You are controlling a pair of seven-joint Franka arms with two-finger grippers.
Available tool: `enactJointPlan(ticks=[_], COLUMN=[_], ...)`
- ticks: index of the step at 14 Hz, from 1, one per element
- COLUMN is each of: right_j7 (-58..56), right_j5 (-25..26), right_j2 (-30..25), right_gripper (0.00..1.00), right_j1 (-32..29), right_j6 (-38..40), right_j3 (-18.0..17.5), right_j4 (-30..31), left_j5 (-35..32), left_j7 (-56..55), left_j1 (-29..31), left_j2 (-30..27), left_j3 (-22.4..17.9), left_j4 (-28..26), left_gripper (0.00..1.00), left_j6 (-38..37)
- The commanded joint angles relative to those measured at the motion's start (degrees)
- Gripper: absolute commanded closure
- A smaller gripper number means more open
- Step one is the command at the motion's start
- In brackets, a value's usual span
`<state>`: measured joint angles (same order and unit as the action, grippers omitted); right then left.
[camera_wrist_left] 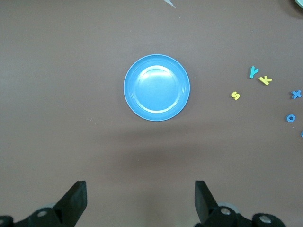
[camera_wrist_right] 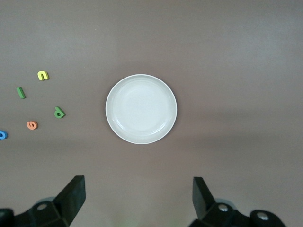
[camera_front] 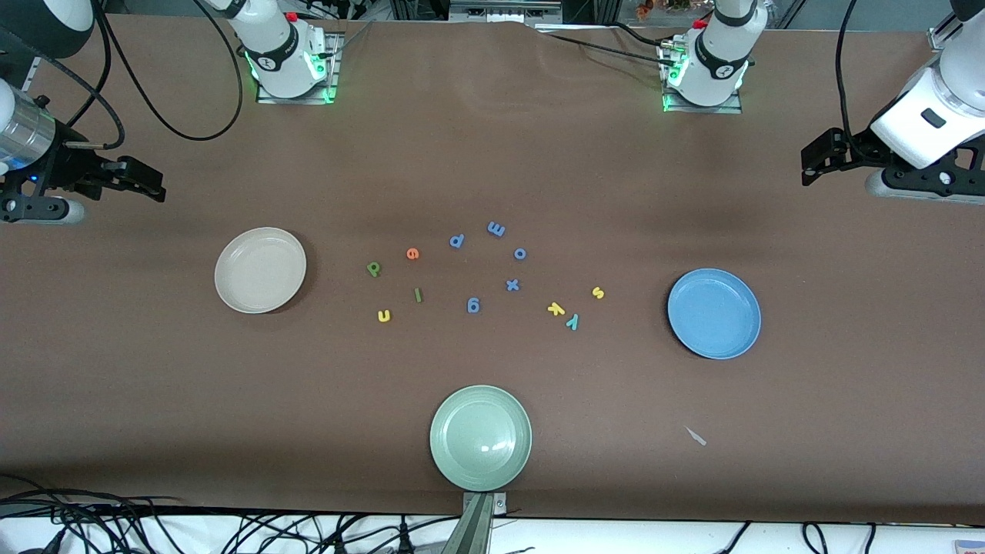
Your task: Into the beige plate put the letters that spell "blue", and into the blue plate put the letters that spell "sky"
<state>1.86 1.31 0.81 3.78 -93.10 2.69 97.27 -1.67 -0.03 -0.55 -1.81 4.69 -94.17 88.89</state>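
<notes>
Pale green plate (camera_front: pixel 481 438), 5 blue letters (camera_front: pixel 512 285)

Three plates out on the table: one beige plate (camera_front: pixel 260 270), one blue plate (camera_front: pixel 714 313), one pale green plate (camera_front: pixel 481 438). Twelve little foam letters between them. By colour that's five blue letters (camera_front: pixel 496 228), three yellow letters (camera_front: pixel 384 315), two green letters (camera_front: pixel 374 268), one orange letter (camera_front: pixel 413 254), and one teal letter (camera_front: pixel 572 322). Also one small scrap (camera_front: pixel 696 436) and two robot arms.

Letters (camera_front: pixel 492 277) between plates (camera_front: pixel 260 270), apparently apart.
</notes>
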Motion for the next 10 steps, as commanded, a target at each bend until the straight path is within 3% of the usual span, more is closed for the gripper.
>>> enactJointPlan(ticks=[1, 10], right_j7=[-0.8, -0.9], right_j5=[-1.0, -1.0], right_j2=[0.6, 0.6], right_gripper=[0.00, 0.00], right_j1=[-0.4, -0.2], right_j6=[1.3, 1.3], right_j3=[-0.1, -0.6], right_j4=[-1.6, -1.6], left_j5=[-1.6, -1.6], left_j7=[-0.8, -0.8], left_j1=[0.0, 0.0], left_j2=[0.6, 0.6], left_j3=[0.3, 0.3], left_j4=[1.5, 1.5], left_gripper=[0.00, 0.00], left_j6=[-1.2, -1.2])
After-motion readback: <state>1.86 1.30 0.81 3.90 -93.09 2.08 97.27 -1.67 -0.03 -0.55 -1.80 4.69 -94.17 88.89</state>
